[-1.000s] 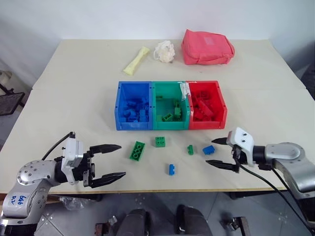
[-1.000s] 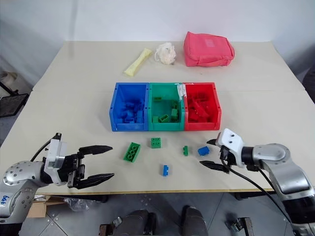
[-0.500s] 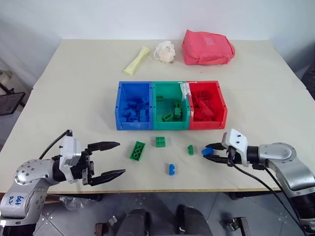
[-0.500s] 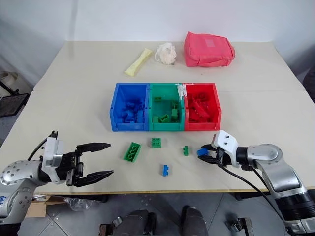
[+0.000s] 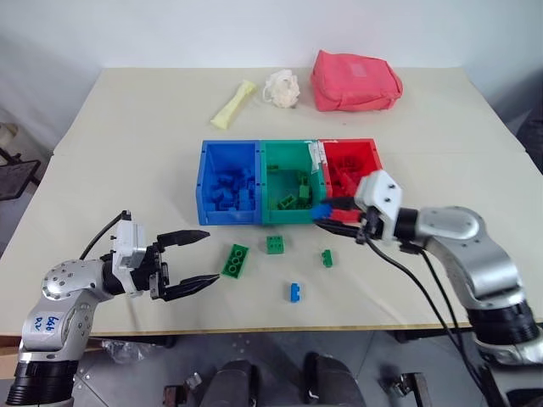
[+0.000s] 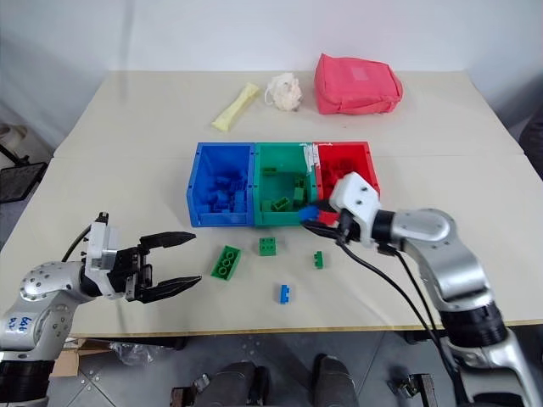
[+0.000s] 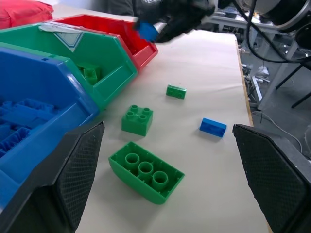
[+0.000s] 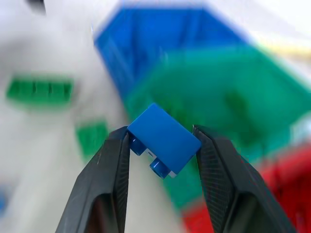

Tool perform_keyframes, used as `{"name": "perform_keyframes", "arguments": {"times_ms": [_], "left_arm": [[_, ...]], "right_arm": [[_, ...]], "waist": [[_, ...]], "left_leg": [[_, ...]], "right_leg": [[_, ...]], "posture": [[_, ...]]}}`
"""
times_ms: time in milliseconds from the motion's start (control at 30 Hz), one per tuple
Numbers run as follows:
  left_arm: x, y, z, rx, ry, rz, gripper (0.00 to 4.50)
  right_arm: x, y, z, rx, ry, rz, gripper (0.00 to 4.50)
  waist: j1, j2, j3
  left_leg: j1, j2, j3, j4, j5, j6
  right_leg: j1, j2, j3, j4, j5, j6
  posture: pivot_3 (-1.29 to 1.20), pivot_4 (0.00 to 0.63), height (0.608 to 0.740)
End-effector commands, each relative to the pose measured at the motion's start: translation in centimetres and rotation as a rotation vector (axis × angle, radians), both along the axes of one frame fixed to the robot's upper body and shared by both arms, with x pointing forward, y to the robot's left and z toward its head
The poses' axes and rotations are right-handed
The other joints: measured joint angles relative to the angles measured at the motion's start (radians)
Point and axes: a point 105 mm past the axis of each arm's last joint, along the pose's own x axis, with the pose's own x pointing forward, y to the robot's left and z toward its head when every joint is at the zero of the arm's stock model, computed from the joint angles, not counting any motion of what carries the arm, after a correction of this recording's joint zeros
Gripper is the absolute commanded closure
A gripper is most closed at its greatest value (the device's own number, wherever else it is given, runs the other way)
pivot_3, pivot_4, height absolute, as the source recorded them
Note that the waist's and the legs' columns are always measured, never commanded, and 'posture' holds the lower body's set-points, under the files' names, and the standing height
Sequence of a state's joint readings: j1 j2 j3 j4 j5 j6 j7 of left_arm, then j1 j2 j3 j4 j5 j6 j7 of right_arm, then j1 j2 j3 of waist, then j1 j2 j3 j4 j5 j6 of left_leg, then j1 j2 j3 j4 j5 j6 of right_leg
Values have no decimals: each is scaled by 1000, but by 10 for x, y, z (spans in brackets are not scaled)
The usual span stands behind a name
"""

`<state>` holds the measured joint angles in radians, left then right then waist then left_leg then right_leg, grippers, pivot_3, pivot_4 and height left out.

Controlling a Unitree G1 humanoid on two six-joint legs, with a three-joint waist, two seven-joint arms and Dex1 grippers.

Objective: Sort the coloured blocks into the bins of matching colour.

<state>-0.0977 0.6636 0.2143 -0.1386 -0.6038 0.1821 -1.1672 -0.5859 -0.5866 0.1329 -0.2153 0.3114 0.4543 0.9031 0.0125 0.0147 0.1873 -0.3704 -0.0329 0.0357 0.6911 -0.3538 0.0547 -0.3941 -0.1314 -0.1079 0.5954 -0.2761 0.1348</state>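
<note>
While the right pincer point(image 5: 327, 211) pinches a little blue block point(image 8: 164, 140) up in the air, just at the front edge of the green bin point(image 5: 293, 161), the left pincer point(image 5: 197, 260) waits wide open and empty over the tabletop point(image 5: 127, 153). Three green blocks point(image 5: 237, 259) and one more blue block point(image 5: 295, 292) lie in front of the bins. A pink pouch point(image 5: 355, 81), a white puff point(image 5: 283, 87) and a yellow stick point(image 5: 232, 103) sit far back.
</note>
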Motion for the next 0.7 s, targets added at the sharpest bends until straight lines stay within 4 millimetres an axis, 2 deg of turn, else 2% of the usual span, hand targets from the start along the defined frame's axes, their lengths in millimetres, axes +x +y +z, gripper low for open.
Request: {"name": "perform_keyframes", "arguments": {"times_ms": [33, 167, 267, 333, 500, 567, 600, 633, 700], "left_arm": [[5, 1, 4, -6, -51, 18, 0], [8, 0, 4, -20, -73, 33, 0], [8, -4, 5, -32, -91, 37, 0], [9, -5, 5, -32, -95, 39, 0], [12, -5, 6, -30, -105, 44, 0], [13, -4, 7, -28, -109, 48, 0], [14, -3, 7, -27, -111, 47, 0], [14, -3, 7, -26, -112, 45, 0], [16, -3, 7, -23, -112, 37, 0]], "right_arm": [[11, 22, 8, 21, -48, 28, 2905], [28, 55, 14, 61, -80, 53, 2905], [41, 93, 24, 140, -107, 84, 2905], [45, 109, 28, 171, -121, 103, 2905], [58, 125, 28, 198, -152, 67, 1292], [58, 124, 29, 218, -153, 68, 643], [51, 118, 30, 221, -156, 98, 267], [46, 111, 30, 220, -157, 116, 26], [35, 98, 28, 210, -149, 157, 26]], "waist": [[0, 0, 0], [-17, 0, 0], [-29, 0, 0], [-42, 0, 0], [-44, 0, 0], [-44, 0, 0], [-43, 0, 0], [-42, 0, 0], [-41, 0, 0]], "left_leg": [[0, 0, -1, 0, 0, 0], [0, -2, 0, 0, 0, 0], [0, -2, 0, -1, 0, 0], [0, -2, -1, -1, 0, 0], [1, -3, -4, -1, 0, 0], [0, -4, -5, -1, 0, 0], [0, -4, -5, -1, 0, 0], [0, -4, -5, -1, 0, 0], [0, -4, -8, -1, 0, 0]], "right_leg": [[0, 0, 0, 1, 0, 0], [-1, 0, -1, 2, 0, 0], [-3, 0, -1, 6, 0, 0], [-4, 0, -1, 9, -1, -1], [-5, 0, -1, 15, -1, -2], [-5, -1, -1, 15, -1, -2], [-5, 0, -1, 15, -1, -2], [-5, 0, -1, 14, -1, -3], [-5, 0, -1, 15, -1, -3]], "posture": [[0, 150, 740], [0, 150, 740], [0, 150, 740], [0, 150, 740], [0, 150, 740], [0, 150, 740], [0, 150, 740], [0, 150, 740], [0, 150, 740]]}}
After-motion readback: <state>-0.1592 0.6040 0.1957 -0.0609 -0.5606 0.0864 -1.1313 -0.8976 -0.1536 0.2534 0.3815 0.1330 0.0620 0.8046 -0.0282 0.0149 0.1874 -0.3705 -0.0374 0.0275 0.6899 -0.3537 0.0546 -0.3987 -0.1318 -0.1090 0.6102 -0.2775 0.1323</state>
